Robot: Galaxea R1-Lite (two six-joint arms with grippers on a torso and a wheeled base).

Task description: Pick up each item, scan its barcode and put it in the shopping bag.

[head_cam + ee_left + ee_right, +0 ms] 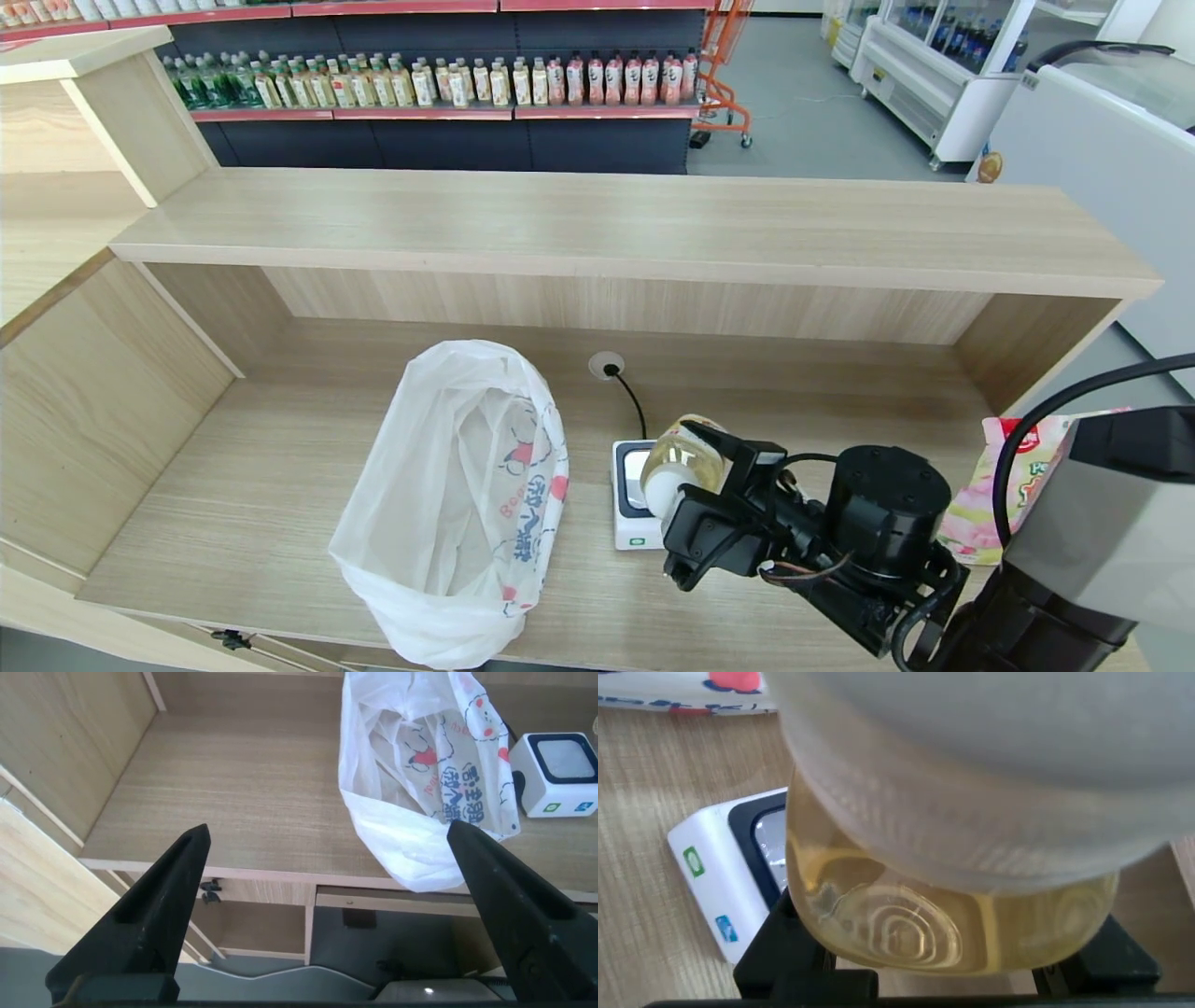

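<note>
The left gripper [327, 831] hangs wide open, empty, near the open shopping bag [457, 504]. Right of it, the right gripper [700, 485] clamps a bottle [686, 457] at the scanner [630, 509]: probably smooth, rigid, liquid-heavy, best held mid-body. A pink packet [980, 504] lies farther right. Pale wood-grain counter [280, 485]; stocked shop shelves [429, 84] behind

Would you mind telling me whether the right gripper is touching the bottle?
Touching: the right wrist view shows the bottle clamped between the fingers of the right gripper.

Bright, even light, soft shadows (head view's edges bowed), close-up blur on the bottle [952, 775]
</note>
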